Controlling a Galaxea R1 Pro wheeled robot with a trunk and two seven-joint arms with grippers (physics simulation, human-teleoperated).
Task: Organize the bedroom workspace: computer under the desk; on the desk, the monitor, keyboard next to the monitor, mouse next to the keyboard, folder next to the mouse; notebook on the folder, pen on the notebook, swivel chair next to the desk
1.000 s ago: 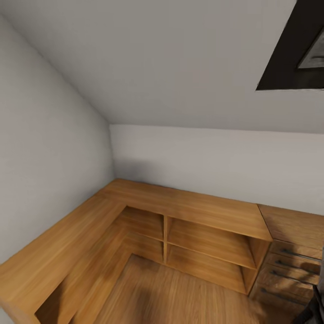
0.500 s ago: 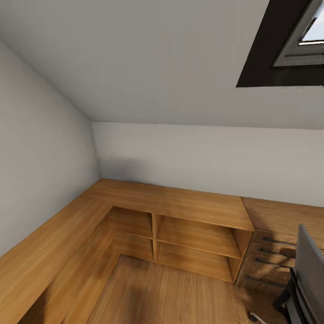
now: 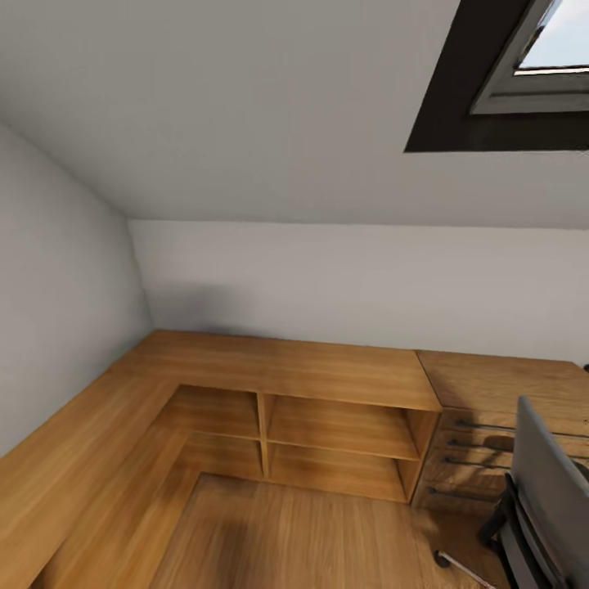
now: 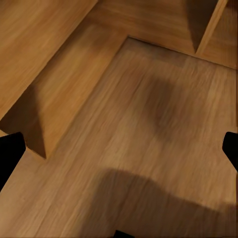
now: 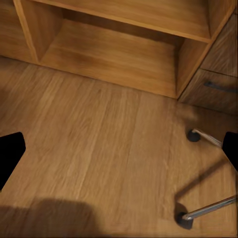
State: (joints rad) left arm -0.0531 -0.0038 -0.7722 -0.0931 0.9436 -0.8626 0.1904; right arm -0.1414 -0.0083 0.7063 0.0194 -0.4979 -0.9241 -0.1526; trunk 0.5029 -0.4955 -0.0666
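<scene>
Both arms hang over the wood floor [image 4: 148, 148], fingers [image 5: 10, 151] apparently spread apart, near the swivel chair [image 3: 548, 491].

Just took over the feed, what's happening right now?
Nothing is being handled. The robot faces an L-shaped wooden shelf unit in a corner under a skylight. The swivel chair is at the view's lower right, beside a wood drawer chest. Both grippers, left and right, hang open over the wood floor, holding nothing.
</scene>
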